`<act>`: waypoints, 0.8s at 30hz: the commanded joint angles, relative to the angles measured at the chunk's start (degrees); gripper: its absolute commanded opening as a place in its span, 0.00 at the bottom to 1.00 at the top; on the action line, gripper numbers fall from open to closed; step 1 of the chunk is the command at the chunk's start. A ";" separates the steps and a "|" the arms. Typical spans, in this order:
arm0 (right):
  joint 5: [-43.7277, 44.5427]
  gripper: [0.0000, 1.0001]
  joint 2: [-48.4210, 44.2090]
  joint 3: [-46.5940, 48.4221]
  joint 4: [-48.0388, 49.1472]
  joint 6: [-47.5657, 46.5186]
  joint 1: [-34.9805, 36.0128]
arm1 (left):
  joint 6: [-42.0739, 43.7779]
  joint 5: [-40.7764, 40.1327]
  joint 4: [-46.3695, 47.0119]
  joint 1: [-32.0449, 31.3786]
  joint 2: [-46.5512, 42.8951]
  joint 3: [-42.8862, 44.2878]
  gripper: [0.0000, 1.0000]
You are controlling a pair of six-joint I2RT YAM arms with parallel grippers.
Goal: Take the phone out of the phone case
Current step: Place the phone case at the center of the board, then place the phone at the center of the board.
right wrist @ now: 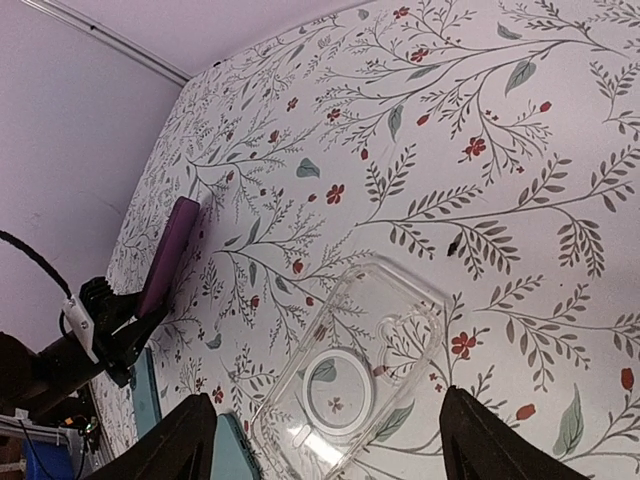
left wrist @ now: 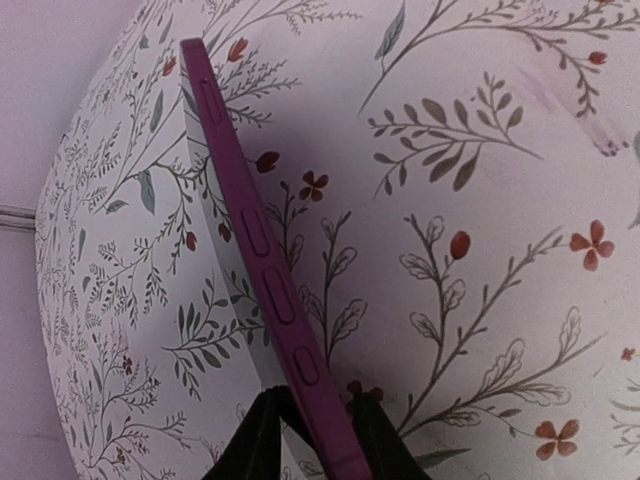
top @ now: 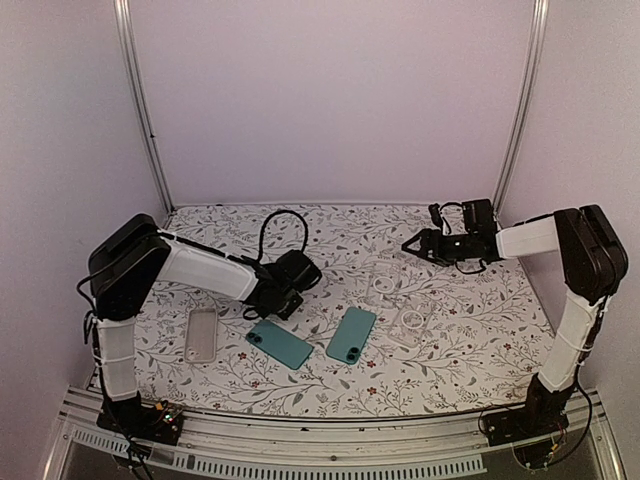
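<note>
- Top view: the left gripper (top: pixel 283 298) sits near the middle of the flowered table (top: pixel 450 370). The right gripper (top: pixel 420 245) hovers at two o'clock.
- Left wrist: its fingers clamp a slim purple phone (left wrist: pixel 250 240), bare and edge-on.
- Right wrist: the jaws are spread wide over an empty clear plastic case (right wrist: pixel 350 370) lying at six o'clock. Extraction looks done; only setting the phone down seems left.

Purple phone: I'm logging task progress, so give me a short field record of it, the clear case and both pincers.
phone: purple, out of case, held on edge
left pincer: shut on phone
right pincer: open, over case
case: clear, empty, flat on table
also: two teal phones lying on table
</note>
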 commanded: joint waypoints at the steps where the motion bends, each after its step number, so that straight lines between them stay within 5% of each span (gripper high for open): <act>1: 1.78 0.80 -5.17 -3.08 -1.72 -0.95 -0.18 | -2.12 14.13 -8.58 -1.61 6.34 -1.74 0.24; 4: 1.75 0.80 -7.48 -4.31 -1.70 -0.68 -0.18 | -2.02 13.88 -8.77 -1.92 6.05 -1.29 0.27; 10: 2.41 0.84 -10.08 -4.36 -2.68 -0.37 -0.17 | -1.29 16.03 -10.80 -2.73 3.55 0.42 0.50; 24: 3.65 0.88 -16.93 0.03 -7.59 -2.11 -0.12 | -1.32 17.29 -12.85 -2.47 -8.64 4.98 0.64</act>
